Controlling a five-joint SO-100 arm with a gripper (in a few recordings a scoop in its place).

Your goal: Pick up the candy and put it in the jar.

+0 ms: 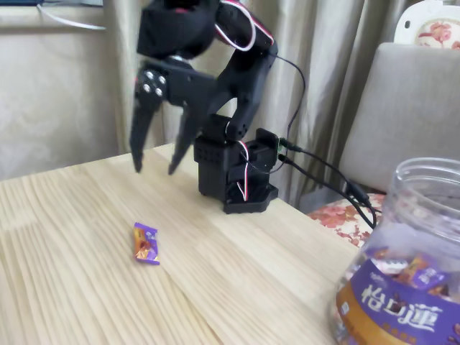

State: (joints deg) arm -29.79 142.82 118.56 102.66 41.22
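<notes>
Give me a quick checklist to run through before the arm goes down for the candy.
1. Gripper open: ok, fingers spread.
2. Gripper empty: ok.
3. Candy lying free on the wooden table: ok.
4. Gripper lined up over the candy: not ok, it hangs above the table, farther back than the candy.
5. Jar mouth uncovered: ok, no lid on its rim.
6. Cables away from the candy: ok.

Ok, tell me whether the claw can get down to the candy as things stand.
Probably yes. The claw hangs open above the table, its tips pointing down, and the candy lies flat in the open below and in front of it. Nothing sits between them; the jar stands well off to the right.
</notes>
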